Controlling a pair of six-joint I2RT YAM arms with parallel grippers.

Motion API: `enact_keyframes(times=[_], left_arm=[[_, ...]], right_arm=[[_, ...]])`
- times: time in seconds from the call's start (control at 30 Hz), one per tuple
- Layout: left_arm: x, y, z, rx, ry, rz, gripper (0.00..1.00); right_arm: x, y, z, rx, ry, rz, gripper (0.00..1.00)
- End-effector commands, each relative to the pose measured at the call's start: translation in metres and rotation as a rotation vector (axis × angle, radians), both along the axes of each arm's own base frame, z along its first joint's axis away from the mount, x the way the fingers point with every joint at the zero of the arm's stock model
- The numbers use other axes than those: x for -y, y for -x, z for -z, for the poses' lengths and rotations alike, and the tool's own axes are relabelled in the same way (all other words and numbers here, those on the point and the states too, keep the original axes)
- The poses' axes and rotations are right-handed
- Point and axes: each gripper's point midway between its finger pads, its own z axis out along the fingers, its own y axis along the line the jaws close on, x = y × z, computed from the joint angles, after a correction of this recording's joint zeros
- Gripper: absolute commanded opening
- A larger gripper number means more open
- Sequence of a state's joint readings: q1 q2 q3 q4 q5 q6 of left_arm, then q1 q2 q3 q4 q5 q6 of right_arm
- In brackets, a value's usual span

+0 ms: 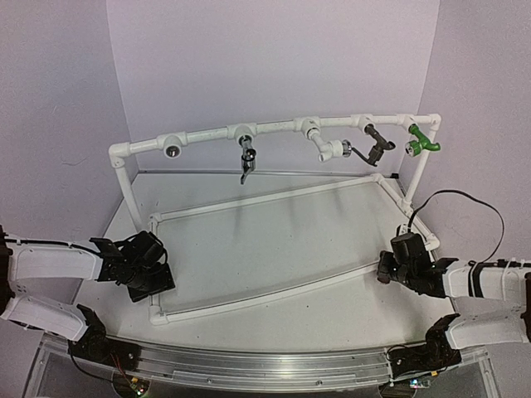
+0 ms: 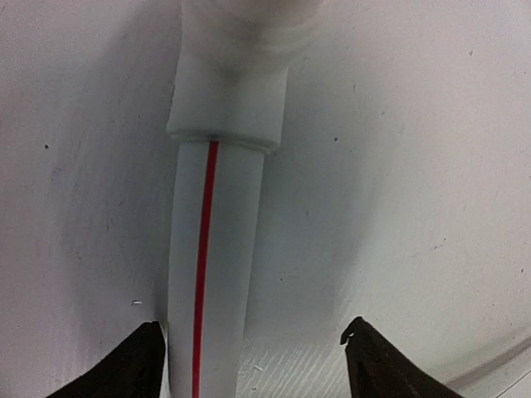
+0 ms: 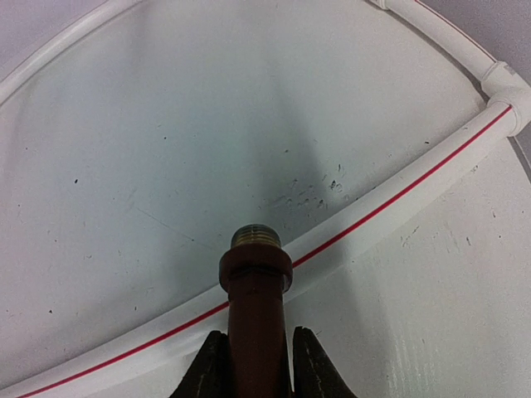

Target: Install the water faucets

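The right tool (image 3: 255, 358), at four o'clock on the bench (image 1: 274, 240), clamps the dark brown brass-threaded faucet (image 3: 255, 286), which next needs carrying to the empty white tee socket (image 1: 172, 150) at ten o'clock; the left tool (image 2: 253, 340) gapes wide astride a red-striped white pipe (image 2: 211, 274).

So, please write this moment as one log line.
left fingers: open, over base pipe | right fingers: shut on brown faucet | leftmost tee: no faucet
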State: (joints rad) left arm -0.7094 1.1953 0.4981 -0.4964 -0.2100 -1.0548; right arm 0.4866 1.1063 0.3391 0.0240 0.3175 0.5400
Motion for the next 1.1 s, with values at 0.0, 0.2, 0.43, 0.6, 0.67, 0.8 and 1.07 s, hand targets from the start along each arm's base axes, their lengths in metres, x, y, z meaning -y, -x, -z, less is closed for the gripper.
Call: enact_keyframes(times=[0.0,0.2,0.43,0.6,0.67,0.8,1.07], left_arm=[[0.016,0.002,0.015,-0.014,0.106,-0.006,0.71],[0.032,0.012,0.031,-0.07,0.139,0.041,0.54],[0.058,0.025,0.039,-0.117,0.182,0.104,0.38],[0.079,0.031,0.033,-0.113,0.206,0.165,0.32],[0.084,0.033,0.031,-0.111,0.212,0.181,0.3],[0.096,0.037,0.029,-0.129,0.234,0.227,0.29],[0.125,0.048,0.019,-0.118,0.264,0.366,0.27]], right_arm=[[-0.003,-0.019,-0.024,0.204,-0.081,0.024,0.0],[-0.008,-0.031,-0.019,0.256,-0.128,0.029,0.0],[-0.014,-0.06,-0.009,0.266,-0.17,0.055,0.0],[-0.013,-0.079,-0.008,0.265,-0.138,0.046,0.0],[-0.013,-0.087,-0.009,0.27,-0.117,0.033,0.0],[-0.016,-0.099,-0.015,0.28,-0.13,0.008,0.0],[-0.003,-0.077,-0.035,0.217,-0.1,0.037,0.0]])
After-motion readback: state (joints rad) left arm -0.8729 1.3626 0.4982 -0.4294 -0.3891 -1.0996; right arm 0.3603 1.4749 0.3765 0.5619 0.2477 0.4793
